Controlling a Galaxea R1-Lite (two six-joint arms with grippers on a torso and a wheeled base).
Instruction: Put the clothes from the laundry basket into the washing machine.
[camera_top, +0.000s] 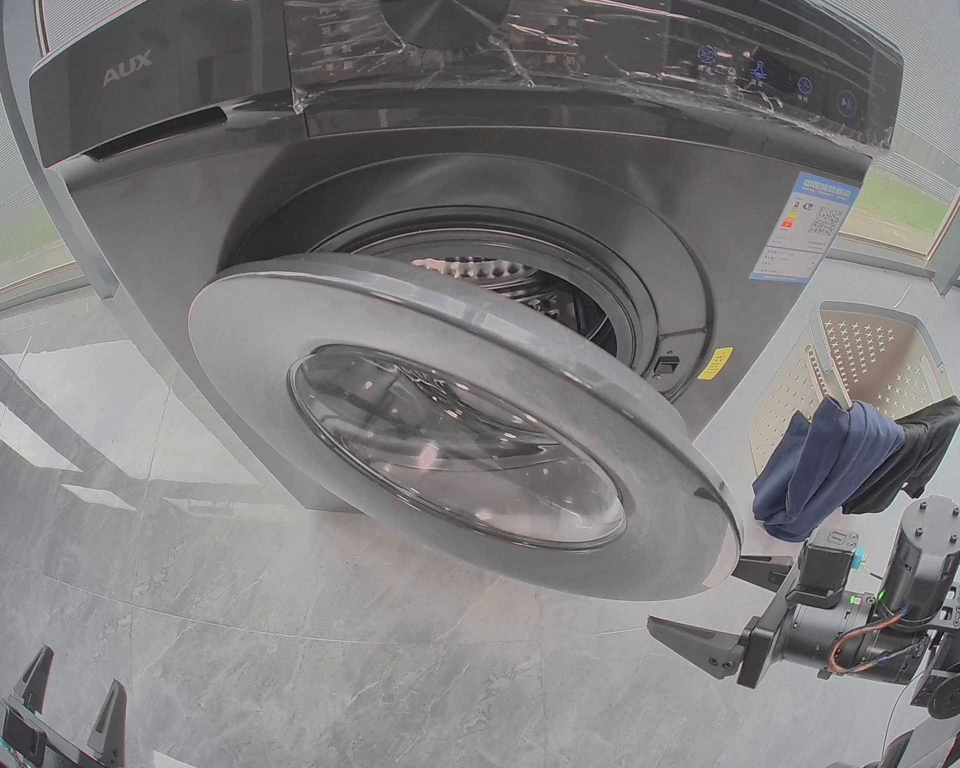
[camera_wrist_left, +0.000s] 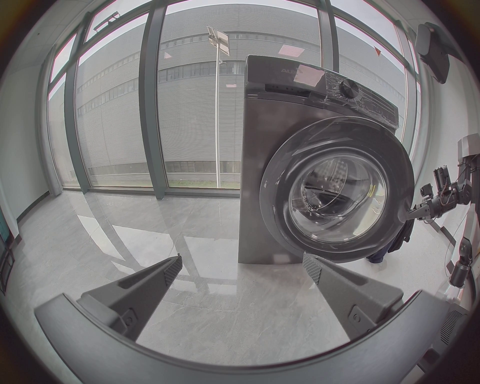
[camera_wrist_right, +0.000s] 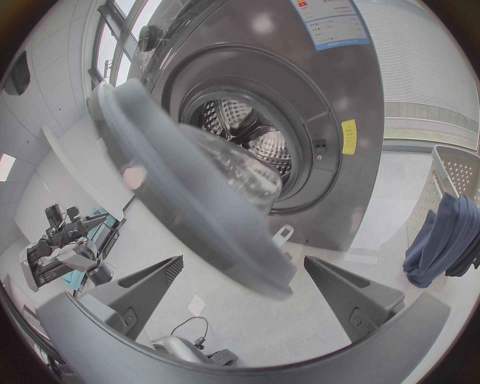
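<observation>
Before reaching for the clothes (camera_top: 825, 465), push the half-open door (camera_top: 460, 330) wider off the washing machine (camera_top: 700, 200) with the right gripper (camera_top: 695, 598), parked beside its free edge, fingers spread wide, holding nothing. Press on the rim, not the glass. Left gripper (camera_top: 80, 668) low, equally spread, empty. Then lift 1 of the 2 garments draped over the laundry basket (camera_top: 880, 350) rim.

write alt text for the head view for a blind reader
A grey washing machine stands with its door swung open toward the camera. To the right, blue and black clothes hang over the rim of a beige laundry basket, near the open right tool.
</observation>
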